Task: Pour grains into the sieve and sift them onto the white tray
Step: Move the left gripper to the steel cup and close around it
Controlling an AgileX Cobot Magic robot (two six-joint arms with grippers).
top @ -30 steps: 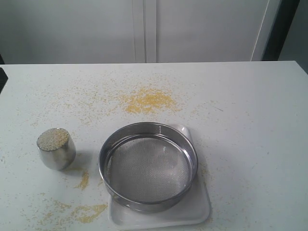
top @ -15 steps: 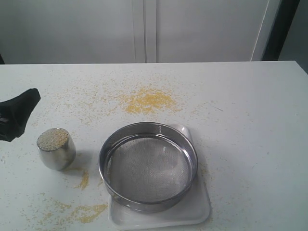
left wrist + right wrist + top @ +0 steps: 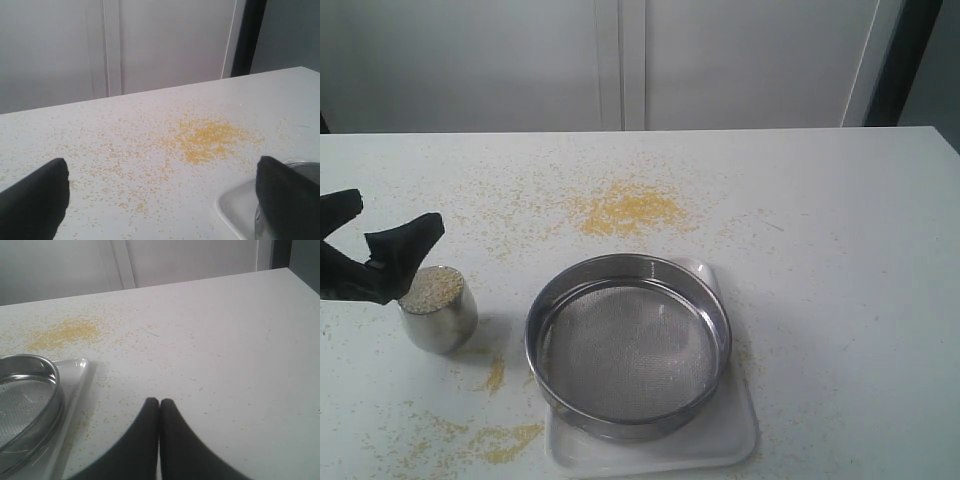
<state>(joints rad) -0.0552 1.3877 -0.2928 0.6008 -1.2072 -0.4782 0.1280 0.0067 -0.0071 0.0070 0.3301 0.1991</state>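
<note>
Exterior view: a wide steel sieve [image 3: 630, 262] sits empty on the white tray [image 3: 735, 430]. Left of the sieve stands a small steel cup [image 3: 440, 318] full of grains [image 3: 430, 288]. The left gripper [image 3: 392, 215] hovers at the cup's far side from the sieve, jaws spread wide, holding nothing. Spilled yellow meal [image 3: 625, 210] lies on the table [image 3: 840, 250] beyond the sieve.

Left wrist view: two wide-apart black fingers [image 3: 35, 200] frame the spilled meal.

Right wrist view: the right gripper [image 3: 159, 402], pinched shut and empty, is right of the sieve, apart from it.

The step looks like reaching for the cup. Next, the jaws probably need to drop around it and close.
</note>
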